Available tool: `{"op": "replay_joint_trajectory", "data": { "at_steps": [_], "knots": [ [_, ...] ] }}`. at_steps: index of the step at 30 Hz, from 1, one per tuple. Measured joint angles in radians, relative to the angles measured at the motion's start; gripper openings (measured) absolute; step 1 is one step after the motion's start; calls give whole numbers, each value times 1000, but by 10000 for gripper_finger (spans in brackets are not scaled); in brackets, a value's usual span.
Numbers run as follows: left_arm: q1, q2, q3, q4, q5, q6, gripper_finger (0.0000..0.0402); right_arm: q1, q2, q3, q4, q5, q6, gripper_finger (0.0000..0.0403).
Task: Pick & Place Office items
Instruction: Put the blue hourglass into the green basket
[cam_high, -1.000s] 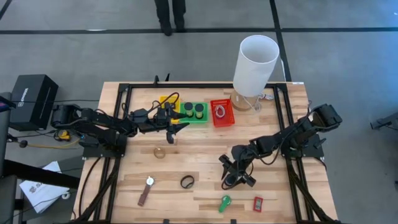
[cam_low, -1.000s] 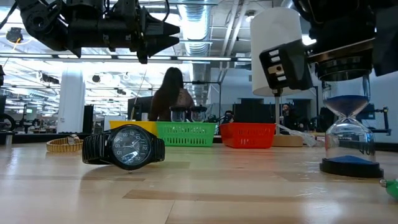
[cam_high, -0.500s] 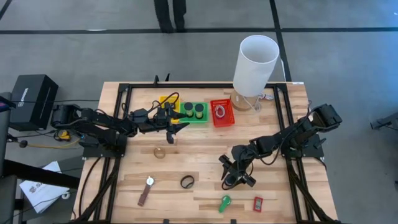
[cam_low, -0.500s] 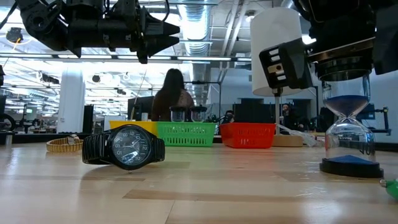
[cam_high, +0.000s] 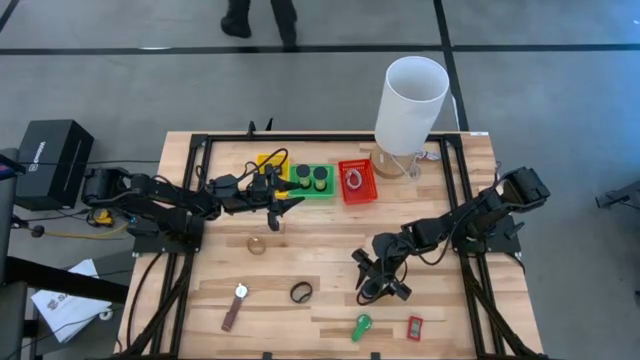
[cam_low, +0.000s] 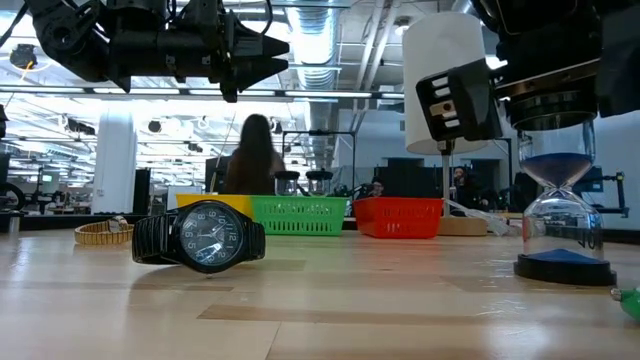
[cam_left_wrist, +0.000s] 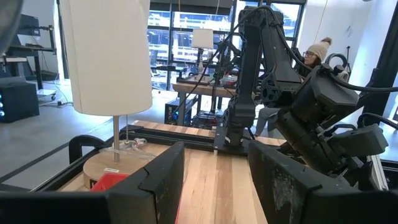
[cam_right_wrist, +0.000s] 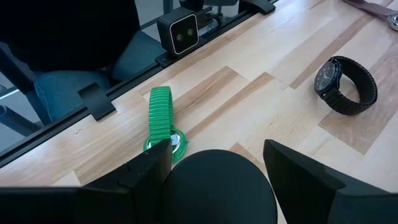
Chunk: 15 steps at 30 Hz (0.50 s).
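- Progress: I am reading the sort as partly done. The green tray (cam_high: 329, 193) is holding two dark cylinders (cam_high: 300, 177), and the red tray (cam_high: 358, 200) is holding one pale, looped thing that I am not making out.
- The yellow tray (cam_high: 262, 160) is sitting partly under the left arm, so I am not counting its contents.
- Six items are lying loose on the table (cam_high: 440, 300), well apart from the trays. By my judgement more is waiting than is stowed.
- Count of loose items: I am seeing three watches, namely a black watch (cam_high: 301, 292), a brown-strap watch (cam_high: 236, 305) and a green watch (cam_high: 361, 326). I am also seeing one gold band (cam_high: 257, 244), one red card (cam_high: 414, 327) and one hourglass (cam_low: 563, 215).
- Count of fixtures: three trays are standing in a row, with one white lamp (cam_high: 411, 95) at the far right corner.
- The right gripper (cam_high: 378, 283) is hanging over the hourglass, which is standing upright on the wood. Its fingers are spread to either side of the dark top cap, and I am not able to say whether the pads are touching it.
- The left gripper (cam_high: 282, 207) is hovering just in front of the yellow and green trays, fingers spread, carrying nothing.
- I am taking the hourglass as the item in hand.
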<state>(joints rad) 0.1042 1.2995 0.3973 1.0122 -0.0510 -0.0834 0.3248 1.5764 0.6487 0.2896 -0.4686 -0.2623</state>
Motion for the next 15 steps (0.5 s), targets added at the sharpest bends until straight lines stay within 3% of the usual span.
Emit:
{"op": "replay_joint_trajectory", "data": {
  "at_steps": [8, 15],
  "knots": [
    [0, 0, 0, 0, 0, 0, 172, 0, 0, 0, 5, 1, 0, 209],
    [0, 0, 0, 0, 0, 0, 172, -11, 0, 0, 7, 18, 0, 205]
  ]
}}
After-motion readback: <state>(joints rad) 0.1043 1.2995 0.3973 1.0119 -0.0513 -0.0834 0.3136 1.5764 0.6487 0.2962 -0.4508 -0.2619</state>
